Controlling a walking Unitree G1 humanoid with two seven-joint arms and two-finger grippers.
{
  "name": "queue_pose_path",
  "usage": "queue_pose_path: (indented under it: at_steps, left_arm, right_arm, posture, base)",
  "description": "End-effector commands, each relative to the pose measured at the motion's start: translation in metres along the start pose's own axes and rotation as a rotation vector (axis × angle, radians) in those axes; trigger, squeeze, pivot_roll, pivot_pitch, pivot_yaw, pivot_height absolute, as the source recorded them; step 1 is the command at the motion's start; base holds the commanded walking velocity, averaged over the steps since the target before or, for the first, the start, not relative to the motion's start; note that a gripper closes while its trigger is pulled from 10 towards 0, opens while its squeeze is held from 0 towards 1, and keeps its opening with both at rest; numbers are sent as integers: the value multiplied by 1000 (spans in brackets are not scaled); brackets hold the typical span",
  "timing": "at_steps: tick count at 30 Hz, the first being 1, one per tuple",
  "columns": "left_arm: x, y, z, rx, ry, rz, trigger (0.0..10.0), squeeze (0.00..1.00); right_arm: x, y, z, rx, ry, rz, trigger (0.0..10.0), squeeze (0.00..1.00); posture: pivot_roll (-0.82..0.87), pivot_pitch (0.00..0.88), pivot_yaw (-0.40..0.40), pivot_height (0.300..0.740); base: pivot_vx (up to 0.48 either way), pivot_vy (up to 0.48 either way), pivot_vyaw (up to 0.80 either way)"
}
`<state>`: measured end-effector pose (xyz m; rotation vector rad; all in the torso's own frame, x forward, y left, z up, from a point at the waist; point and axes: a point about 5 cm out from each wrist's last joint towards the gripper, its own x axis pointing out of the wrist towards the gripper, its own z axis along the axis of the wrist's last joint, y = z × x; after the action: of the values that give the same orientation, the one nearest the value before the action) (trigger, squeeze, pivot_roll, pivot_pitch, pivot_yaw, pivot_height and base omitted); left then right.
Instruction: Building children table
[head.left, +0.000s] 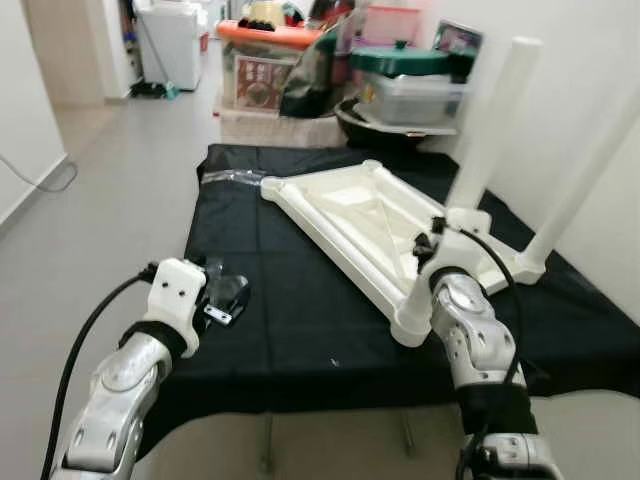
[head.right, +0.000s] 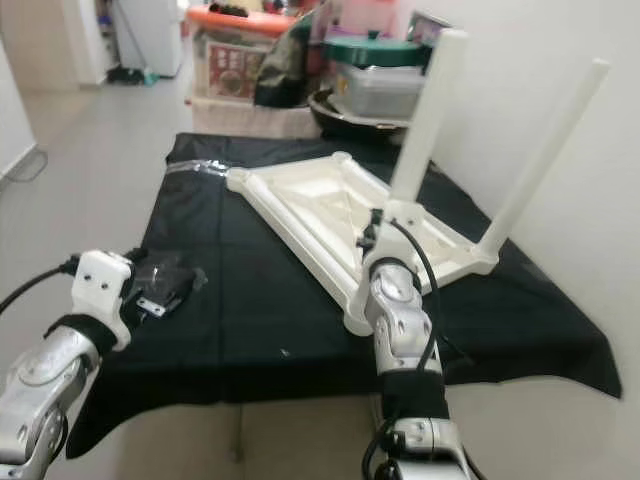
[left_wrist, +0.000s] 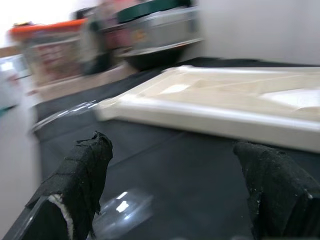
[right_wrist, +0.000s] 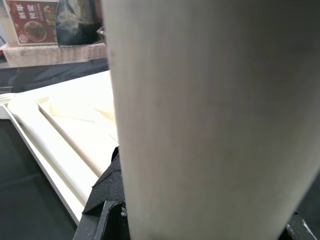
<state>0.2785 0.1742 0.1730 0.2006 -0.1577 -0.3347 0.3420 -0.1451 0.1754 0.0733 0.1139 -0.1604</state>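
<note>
Left eye view: an upturned cream tabletop lies on a black cloth, with one white leg upright at its far corner. The right claw pinches a second white leg, seemingly standing on the tabletop. The left claw is spread, just above a clear plastic bag.

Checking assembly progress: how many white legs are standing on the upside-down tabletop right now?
2. One white cylindrical leg stands at the near right corner of the overturned white plastic tabletop, with the right gripper at its base. The other white leg stands at the far right corner. Remaining corner sockets look empty.
</note>
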Motion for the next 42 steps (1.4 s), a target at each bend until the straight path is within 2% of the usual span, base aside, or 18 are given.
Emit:
queue_pose_path:
  at_steps: [1,2,3,5,6,7,12,16,24,25,26,27,28,29,32,36,39,42]
  left_arm:
    - [3,-3,0,7,0,-26,10000,0]
    - [3,-3,0,7,0,-26,10000,0]
    - [4,-4,0,7,-1,-30,10000,0]
    - [6,-4,1,8,-4,-34,10000,0]
    - [6,-3,1,8,-4,-35,10000,0]
    - [6,-3,1,8,-5,-34,10000,0]
    - [6,-3,1,7,-6,-33,10000,0]
    - [3,-5,0,6,-6,-24,10000,0]
    - [3,-4,1,6,-10,-14,10000,0]
    - [2,-4,1,7,-10,-10,10000,0]
    - [2,-4,1,7,-10,-10,10000,0]
    - [0,-3,1,9,-9,-7,10000,0]
    - [0,-3,1,9,-9,-7,10000,0]
    - [-1,-2,1,11,-7,-3,10000,0]
    - [-3,-1,1,12,-4,1,10000,0]
    - [-4,-2,0,10,0,2,10000,0]
    - [-2,-4,0,7,-1,-2,10000,0]
    - [-1,-4,0,4,-3,-5,10000,0]
  right_arm:
    - [-9,20,-27,-13,124,152,10000,0]
    - [-9,20,-27,-13,124,152,10000,0]
    - [-11,26,-23,21,92,206,10000,1000]
    - [-10,33,-11,78,39,329,10000,1000]
    - [-9,37,-1,90,10,387,10000,843]
    - [-7,38,9,90,-27,462,10000,0]
    - [-9,41,23,102,-72,594,10000,0]
    - [-28,50,36,-12,-161,1012,10000,0]
    - [-24,64,21,-68,-121,1104,10000,0]
    - [-20,68,18,-84,-117,1107,5647,0]
    - [-20,68,18,-84,-117,1107,5647,0]
    - [-17,70,16,-91,-109,1105,1333,0]
    - [-17,70,16,-91,-109,1105,1333,0]
    - [-11,70,12,-110,-91,1068,0,0]
    - [4,64,8,-109,-39,883,0,0]
    - [28,24,-9,-29,98,236,0,0]
    - [18,8,-17,-1,118,-11,0,0]
    - [5,19,-16,8,88,13,0,0]
  posture:
    - [90,0,-117,740]
    - [90,0,-117,740]
    - [83,0,-108,740]
    - [79,0,-106,740]
    - [79,0,-107,740]
    - [80,0,-111,740]
    - [80,0,-111,740]
    - [97,0,-131,740]
    - [121,0,-151,740]
    - [131,0,-158,740]
    - [131,0,-158,740]
    - [136,0,-161,740]
    - [136,0,-161,740]
    - [138,0,-163,740]
    - [138,0,-164,740]
    - [126,0,-157,740]
    - [123,0,-149,740]
    - [120,0,-145,740]
  base:
    - [0,0,0]
    - [0,0,0]
    - [0,0,0]
    - [0,0,0]
    - [0,0,0]
    - [0,0,0]
    - [0,0,0]
    - [0,0,0]
    - [0,0,0]
    - [0,0,0]
    - [0,0,0]
    - [0,0,0]
    - [0,0,0]
    - [0,0,0]
    - [0,0,0]
    - [0,0,0]
    - [0,0,0]
    - [0,0,0]
